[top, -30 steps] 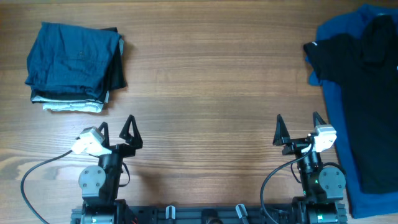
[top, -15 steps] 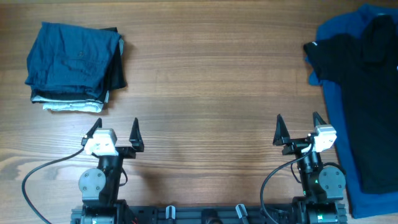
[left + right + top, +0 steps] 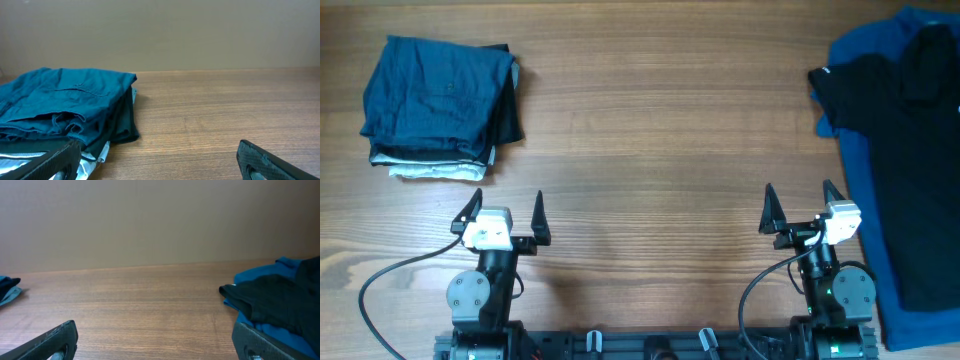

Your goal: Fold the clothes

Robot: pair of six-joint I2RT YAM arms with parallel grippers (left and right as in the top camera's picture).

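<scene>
A folded stack of clothes [image 3: 440, 105] lies at the table's far left, a dark teal-blue garment on top, black and pale grey-white ones beneath; it also shows in the left wrist view [image 3: 65, 107]. At the far right lies an unfolded pile: a black garment [image 3: 910, 140] over a brighter blue one [image 3: 865, 190], also seen in the right wrist view [image 3: 280, 300]. My left gripper [image 3: 504, 212] is open and empty near the front edge, below the stack. My right gripper [image 3: 799, 210] is open and empty, just left of the unfolded pile.
The wooden table [image 3: 660, 150] is bare between the stack and the pile. A black cable [image 3: 380, 280] loops beside the left arm base, and another [image 3: 755, 285] beside the right base.
My left gripper has turned from angled right to pointing straight ahead. The right arm and the clothes have not moved.
</scene>
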